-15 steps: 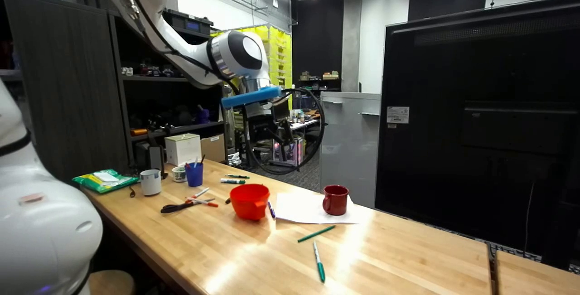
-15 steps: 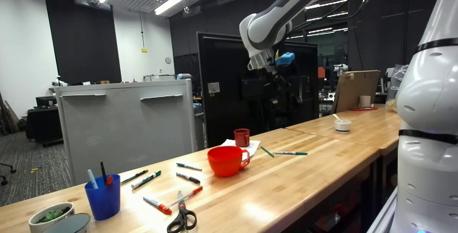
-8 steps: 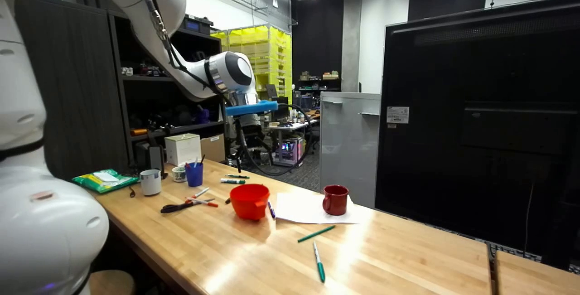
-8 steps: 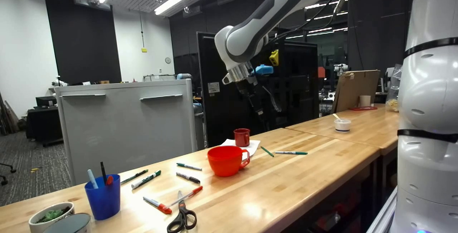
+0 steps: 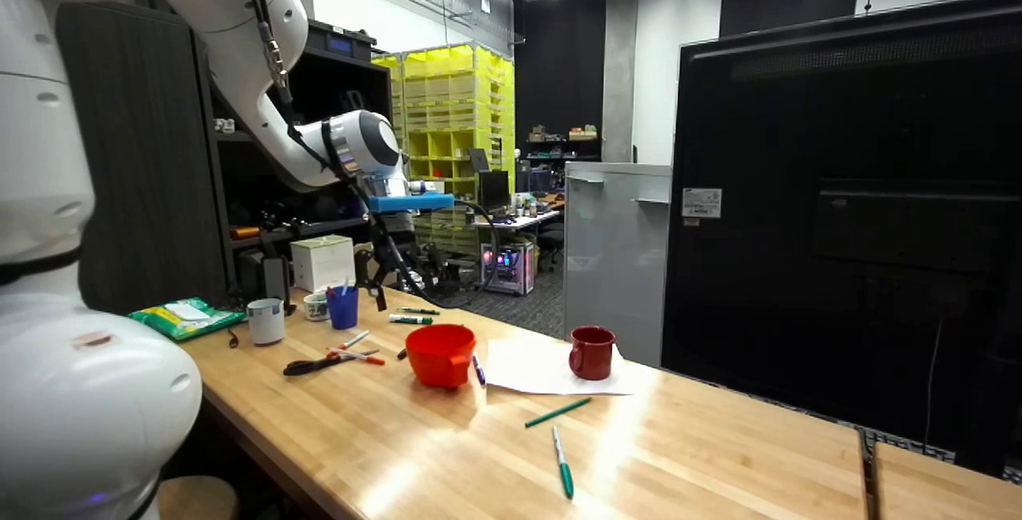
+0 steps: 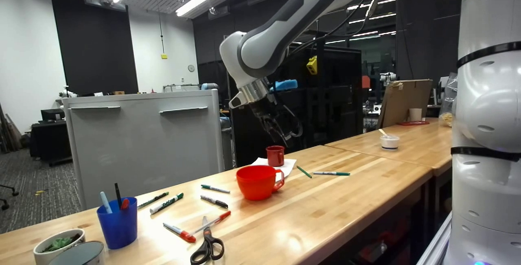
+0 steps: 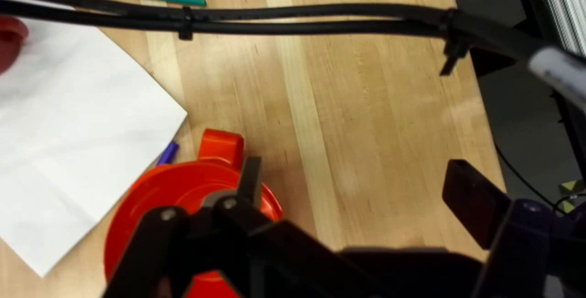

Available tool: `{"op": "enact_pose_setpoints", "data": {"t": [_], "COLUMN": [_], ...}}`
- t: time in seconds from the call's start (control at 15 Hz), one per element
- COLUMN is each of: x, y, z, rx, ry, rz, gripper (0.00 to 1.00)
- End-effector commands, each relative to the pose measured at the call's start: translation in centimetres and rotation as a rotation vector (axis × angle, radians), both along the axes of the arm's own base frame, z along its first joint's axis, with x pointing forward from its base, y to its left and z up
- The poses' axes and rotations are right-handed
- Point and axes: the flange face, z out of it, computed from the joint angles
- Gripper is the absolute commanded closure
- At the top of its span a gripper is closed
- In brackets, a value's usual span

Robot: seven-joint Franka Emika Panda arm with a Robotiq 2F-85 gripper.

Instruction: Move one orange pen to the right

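Two slim pens with orange-red parts lie close together on the table. One orange pen (image 6: 223, 216) (image 5: 367, 359) crosses the scissors. Another pen (image 6: 185, 235) has a white body and an orange-red cap; I cannot tell which one is meant. Neither shows in the wrist view. My gripper (image 7: 357, 183) is open and empty, its fingers wide apart above the table. In the wrist view one finger overlaps the red bowl (image 7: 219, 147). In both exterior views the gripper (image 6: 281, 136) hangs well above the table, apart from the pens.
The red bowl (image 6: 256, 183) stands beside a dark red mug (image 6: 275, 156) on white paper (image 7: 91, 105). Black scissors (image 6: 207, 248), a blue pen cup (image 6: 118, 228), a plant pot (image 6: 57, 248) and several green and black markers lie or stand around. A cable (image 7: 297, 21) crosses the wrist view.
The arm has swung left in both exterior views, and the gripper has come lower, toward the pen side of the table. The objects on the table have not visibly moved.
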Motion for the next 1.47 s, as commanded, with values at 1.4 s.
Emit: {"op": "enact_pose_setpoints", "data": {"t": [1.4], "x": [5.8], "y": [10.7], "z": [-7.4], "rx": [0.178], "ry": [-0.072], "rz": [0.745], "gripper": [0.00]}}
